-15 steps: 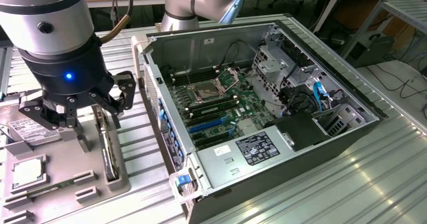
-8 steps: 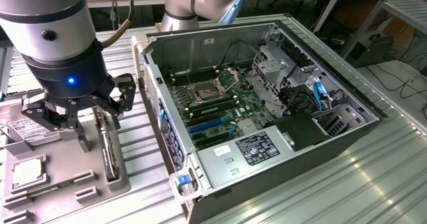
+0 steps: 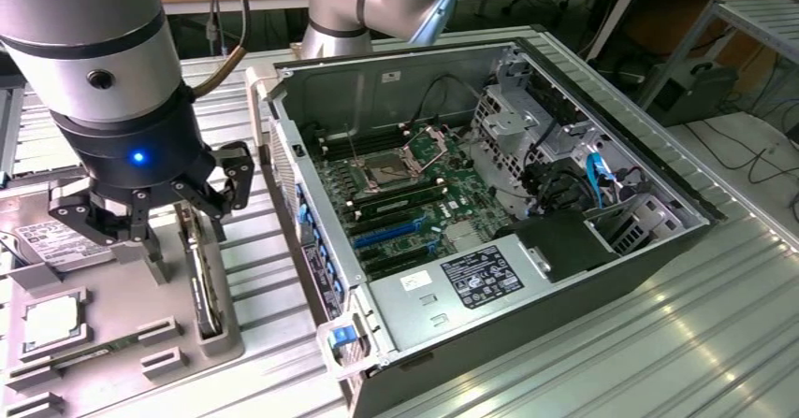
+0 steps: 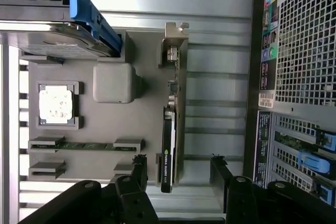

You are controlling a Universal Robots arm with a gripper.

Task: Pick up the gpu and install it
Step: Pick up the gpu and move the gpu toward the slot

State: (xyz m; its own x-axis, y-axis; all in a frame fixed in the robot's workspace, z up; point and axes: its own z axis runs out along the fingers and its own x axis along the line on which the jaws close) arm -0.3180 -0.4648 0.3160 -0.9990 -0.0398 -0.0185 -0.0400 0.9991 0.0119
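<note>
So the end effector (image 3: 175, 236) hangs wide open over the gpu (image 3: 204, 287), propped on edge in its gray holder (image 3: 112, 310), presumably so its flat faces are pinchable.
</note>
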